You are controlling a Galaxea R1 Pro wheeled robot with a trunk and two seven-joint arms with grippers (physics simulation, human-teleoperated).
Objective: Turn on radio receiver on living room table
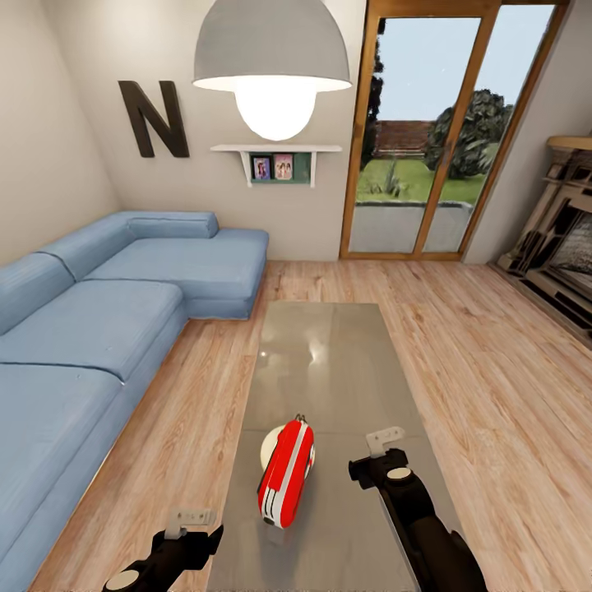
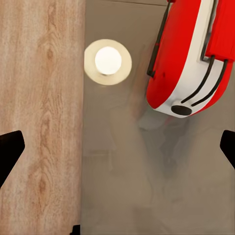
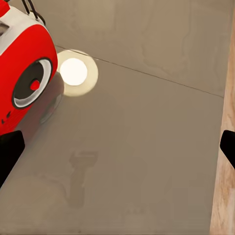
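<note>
The lower part of both arms is getting cut off by the bottom of the head view, so only the ends are showing. In the two wrist views just the dark tips of each gripper's fingers are peeking in at the sides, and the radio receiver [image 1: 286,474] is only partly showing there (one end is running out of the picture).

The table [image 1: 329,345] is long and grey and shiny, and it is reaching away from the radio receiver toward the glass doors [image 1: 448,131]. A lot of bare tabletop is lying beyond the radio receiver. The blue sofa [image 1: 99,329] is sitting well apart from the radio receiver, across a strip of wood floor [image 1: 510,386]. The big lamp [image 1: 271,62] is hanging above the far half of the table, and its glow is shining back off the top beside the radio receiver.

The radio receiver is lying on the near part of the table, between the two grippers. The left gripper [image 1: 191,518] is hovering near the table's edge, just beside the radio receiver's near end, not touching it. The right gripper [image 1: 385,440] is hovering over the tabletop near the radio receiver's other side, also apart. Both grippers are spread wide with nothing in them.
</note>
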